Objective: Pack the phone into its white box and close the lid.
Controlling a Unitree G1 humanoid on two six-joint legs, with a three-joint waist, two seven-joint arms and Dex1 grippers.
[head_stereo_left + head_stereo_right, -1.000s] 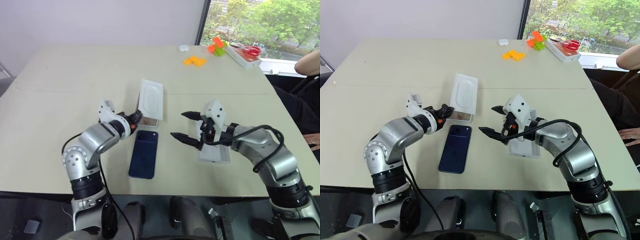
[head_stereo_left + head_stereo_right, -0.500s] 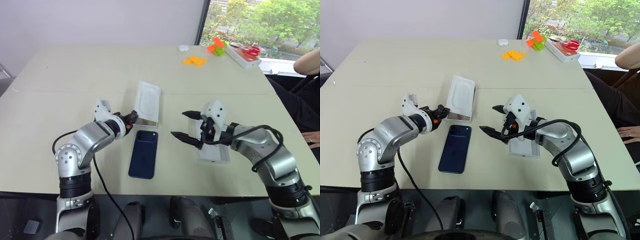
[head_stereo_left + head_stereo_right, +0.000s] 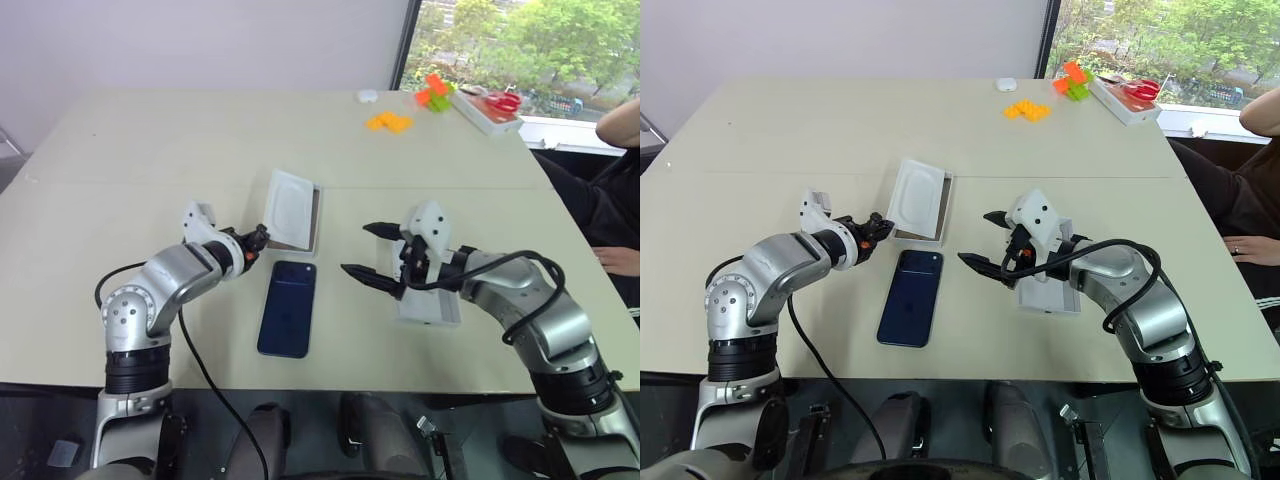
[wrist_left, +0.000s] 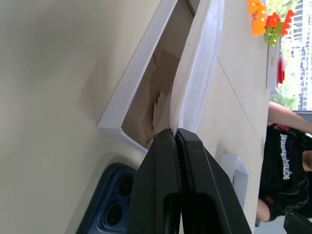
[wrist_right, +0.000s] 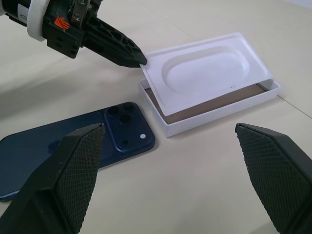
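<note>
Left eye view | one phone (image 3: 288,308) | left claw (image 3: 262,236) pinching insert (image 3: 289,208) | right claw (image 3: 366,252) released

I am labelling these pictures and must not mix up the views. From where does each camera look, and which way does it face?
Left eye and right eye views: on the head, facing forward and down over the table; both arms show, and both views share the phone.
Left wrist view: on the left wrist, looking along the left gripper, jaws shut on the white insert above the white box.
Right wrist view: on the right wrist, between the open right gripper jaws, facing the phone, box and left gripper.
</note>
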